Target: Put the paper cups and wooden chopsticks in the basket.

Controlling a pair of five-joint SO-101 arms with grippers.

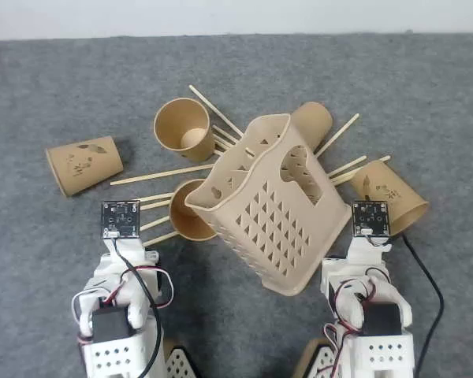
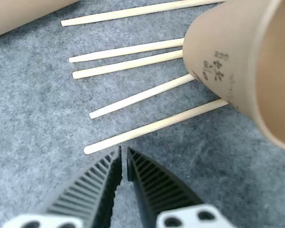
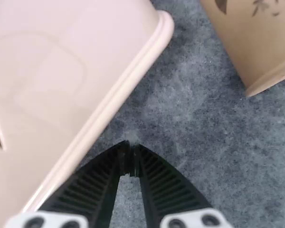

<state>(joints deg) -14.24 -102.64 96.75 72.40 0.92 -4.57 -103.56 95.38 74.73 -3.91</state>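
Paper cups, five of them, sit on the grey mat (image 1: 39, 87) around the basket. High view, left to right: leftmost cup (image 1: 83, 164) on its side at mid left; upright cup (image 1: 183, 124) mouth up, upper centre-left; tipped cup (image 1: 191, 213) below it, touching the basket wall; rear cup (image 1: 314, 122) on its side behind the basket's upper edge; rightmost cup (image 1: 394, 197) on its side at mid right. Basket (image 1: 280, 228) is centre frame, beige, triangle-perforated, tipped over with its mouth toward the upper left. Chopsticks are loose on the mat: a long one (image 1: 162, 174) between leftmost cup and basket, short ends (image 1: 156, 224) fanning out left of the tipped cup, a few (image 1: 217, 112) by the upright cup, more (image 1: 337, 135) poking out right of the basket between rear and rightmost cups. Left arm (image 1: 118, 276) is lower left and right arm (image 1: 366, 307) lower right, one either side of the basket. Left gripper (image 2: 123, 156): fingers pinched together, hairline gap, holding nothing, tips just short of the nearest chopstick (image 2: 152, 127). The tipped cup (image 2: 237, 61) lies across the chopstick ends nearby. Right gripper (image 3: 130, 152): clenched, empty, over bare mat, basket rim (image 3: 128, 80) just beside it, rightmost cup (image 3: 256, 38) near.
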